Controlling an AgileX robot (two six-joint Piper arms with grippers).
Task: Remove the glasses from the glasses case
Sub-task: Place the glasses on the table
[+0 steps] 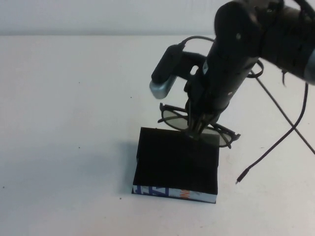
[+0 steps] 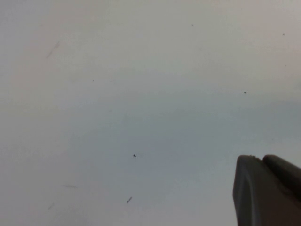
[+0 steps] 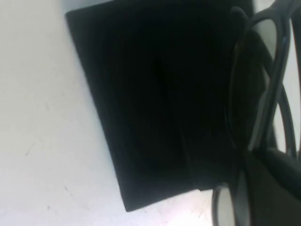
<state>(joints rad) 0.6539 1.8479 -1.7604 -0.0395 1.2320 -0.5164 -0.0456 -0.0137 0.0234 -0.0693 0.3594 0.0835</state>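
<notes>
The glasses case (image 1: 177,162) is a black box lying on the white table, its white printed front edge (image 1: 172,192) toward me. My right gripper (image 1: 195,132) is shut on the glasses (image 1: 172,118) near the bridge and holds them over the case's far edge. The black frame and clear lenses stick out on both sides of the fingers. In the right wrist view the glasses (image 3: 263,94) hang beside the dark case (image 3: 155,103), with the right gripper (image 3: 256,162) closed on the frame. My left gripper (image 2: 265,188) is out of the high view, over bare table, and looks shut and empty.
A thin black cable (image 1: 268,147) trails from the right arm across the table to the right of the case, its loose end (image 1: 238,181) near the case's right side. The white table (image 1: 69,123) stretches left of the case.
</notes>
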